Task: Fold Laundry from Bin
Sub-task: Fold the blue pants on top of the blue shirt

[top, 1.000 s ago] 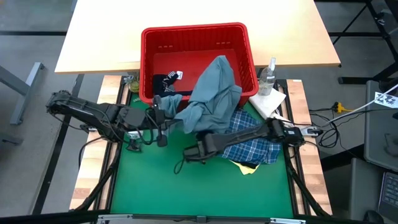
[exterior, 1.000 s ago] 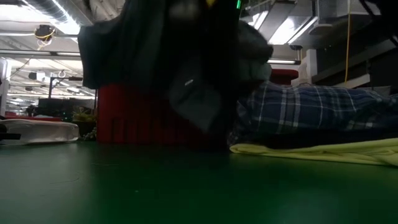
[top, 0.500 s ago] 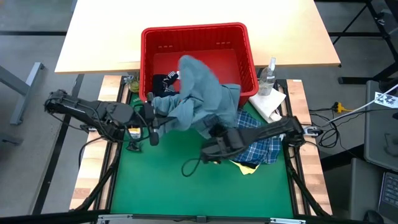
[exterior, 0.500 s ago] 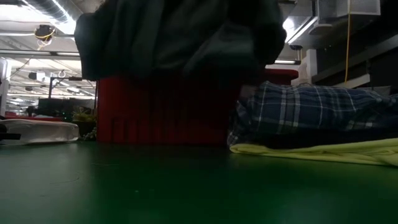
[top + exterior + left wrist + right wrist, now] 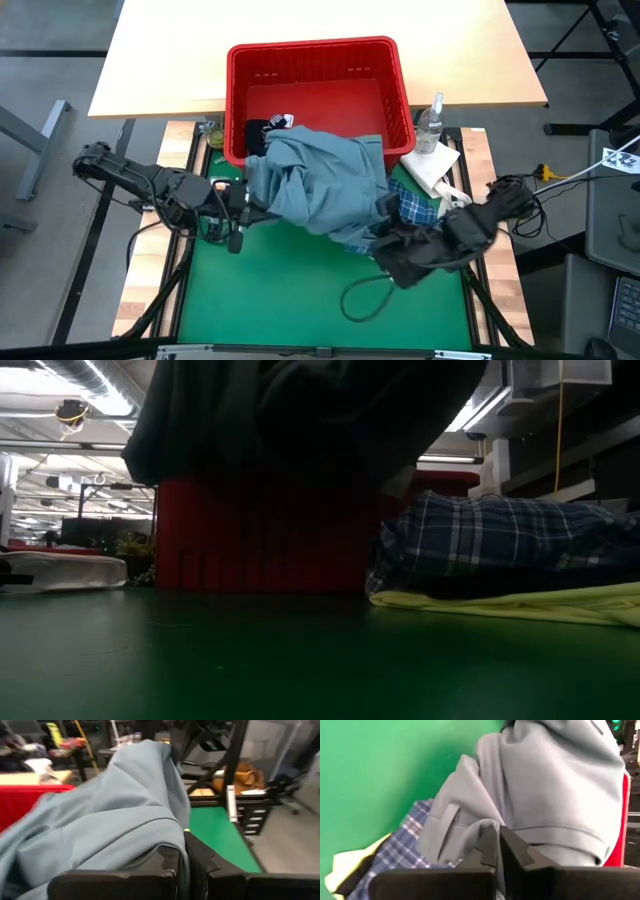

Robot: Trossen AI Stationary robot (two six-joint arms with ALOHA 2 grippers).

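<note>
Stretching the grey-blue garment (image 5: 325, 190) between both arms just in front of the bin (image 5: 316, 52), centre of the high view, lifted off the green mat (image 5: 270, 290); low view shows it hanging as a dark mass across the top of the frame with clear mat beneath. Left gripper (image 5: 182, 865) pinches a fold of the grey-blue cloth, jaws pressed together on the fabric, at centre-left of the high view by the garment's left edge. Right gripper (image 5: 499, 851) likewise clamped tight on a bunched edge of the same garment, at lower right of the high view, mostly hidden under cloth. Plaid shirt (image 5: 412, 207) lies folded on a stack on the mat right of centre, partly under the grey-blue one, with the yellow garment (image 5: 520, 605) flat beneath it, best seen lower right of the low view. Navy garment (image 5: 268, 133) sits in the bin's lower-left corner. Paper towel (image 5: 432, 165) and a clear bottle (image 5: 431, 122) stand right of the bin. Progress looks well along: three pieces folded, four pieces out, one left in the bin, and the held garment needs spreading flat before any fold.
</note>
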